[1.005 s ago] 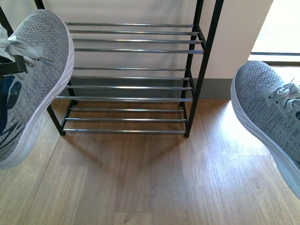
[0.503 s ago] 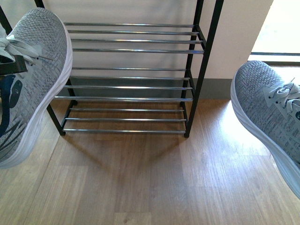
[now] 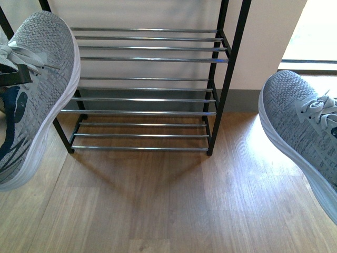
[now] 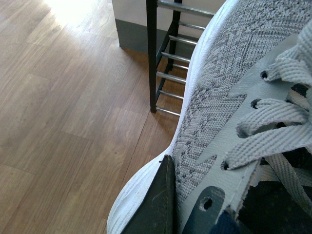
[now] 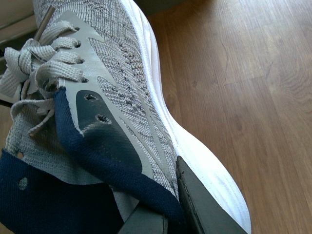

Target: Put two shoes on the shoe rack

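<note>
Grey knit over thick white foam hangs from each of my arms. The left end effector (image 4: pixel 192 214) is clenched on the left shoe (image 3: pixel 37 89), one dark finger flat against its outer side. The right end effector (image 5: pixel 170 214) grasps the right shoe (image 3: pixel 300 126) the same way.

Both shoes hang clear of the wood floor (image 3: pixel 168 211), toes pointing ahead toward the shoe rack (image 3: pixel 145 79), which stands between them. The left shoe's long axis leans toe-inward and its toe overlaps the rack's left post, so I judge the left arm nearer. The right shoe sits well outside the right post.

The tiers are thin, shiny round bars with gaps, so a sole must span several.
</note>
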You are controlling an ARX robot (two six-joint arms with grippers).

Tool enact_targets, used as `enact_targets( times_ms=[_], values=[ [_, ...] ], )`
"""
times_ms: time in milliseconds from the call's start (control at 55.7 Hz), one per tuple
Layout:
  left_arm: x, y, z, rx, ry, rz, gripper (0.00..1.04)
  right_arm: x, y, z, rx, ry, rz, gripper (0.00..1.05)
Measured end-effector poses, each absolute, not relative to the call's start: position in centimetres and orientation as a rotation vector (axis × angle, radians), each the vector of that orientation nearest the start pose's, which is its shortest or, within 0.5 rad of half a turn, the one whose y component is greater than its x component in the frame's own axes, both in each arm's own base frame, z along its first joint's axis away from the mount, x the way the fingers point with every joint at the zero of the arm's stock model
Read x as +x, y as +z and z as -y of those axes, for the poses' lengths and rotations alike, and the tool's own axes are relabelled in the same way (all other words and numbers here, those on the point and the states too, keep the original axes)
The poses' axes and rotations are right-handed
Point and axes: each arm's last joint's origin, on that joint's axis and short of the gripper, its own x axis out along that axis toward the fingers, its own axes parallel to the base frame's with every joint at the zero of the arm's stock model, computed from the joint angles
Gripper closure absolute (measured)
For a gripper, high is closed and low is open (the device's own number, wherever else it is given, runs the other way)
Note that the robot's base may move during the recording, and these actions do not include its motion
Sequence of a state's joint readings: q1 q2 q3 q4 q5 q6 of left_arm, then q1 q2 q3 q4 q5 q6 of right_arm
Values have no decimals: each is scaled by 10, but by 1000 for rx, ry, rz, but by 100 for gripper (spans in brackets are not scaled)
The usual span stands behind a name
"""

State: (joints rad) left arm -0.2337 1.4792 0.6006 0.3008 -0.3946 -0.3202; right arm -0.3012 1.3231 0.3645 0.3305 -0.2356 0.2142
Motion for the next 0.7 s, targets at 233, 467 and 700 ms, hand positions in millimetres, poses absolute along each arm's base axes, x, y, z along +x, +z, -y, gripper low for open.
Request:
enact_targets(
  times_ms=[233,467,700],
  values=[
    [273,164,53,-133,242,-518,104,215,137,60,374,-128,-598,104],
    [273,165,53,-133,243,-517,104,215,137,60,374,-127,-598,104],
    [273,165,53,-132,244,-517,104,215,132,59,333,-66,-519,104]
  ],
)
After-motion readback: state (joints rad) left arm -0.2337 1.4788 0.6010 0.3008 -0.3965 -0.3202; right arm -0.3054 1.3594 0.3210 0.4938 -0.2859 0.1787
